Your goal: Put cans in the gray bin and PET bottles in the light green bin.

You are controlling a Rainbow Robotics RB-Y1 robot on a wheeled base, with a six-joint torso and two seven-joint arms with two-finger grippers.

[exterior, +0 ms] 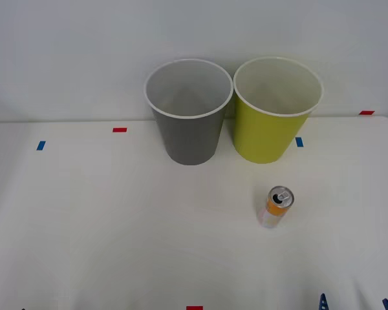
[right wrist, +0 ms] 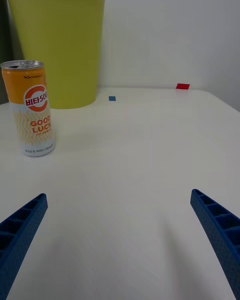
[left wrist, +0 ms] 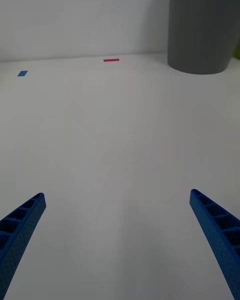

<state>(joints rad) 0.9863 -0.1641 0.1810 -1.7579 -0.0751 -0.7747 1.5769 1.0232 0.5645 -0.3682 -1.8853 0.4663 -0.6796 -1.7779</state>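
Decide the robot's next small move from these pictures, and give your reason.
Probably the right end effector should ease forward toward the orange drink can. The can stands upright on the table, nearer the robot than the light green bin, and is not yet between the open right fingers. The gray bin, its target, stands beside. The left end effector waits open.

We seem to be in a lab test setup. A plain white table (exterior: 116,213) carries red and blue tape markers (exterior: 119,130) before a bare white wall (exterior: 64,51) at the frame's top.
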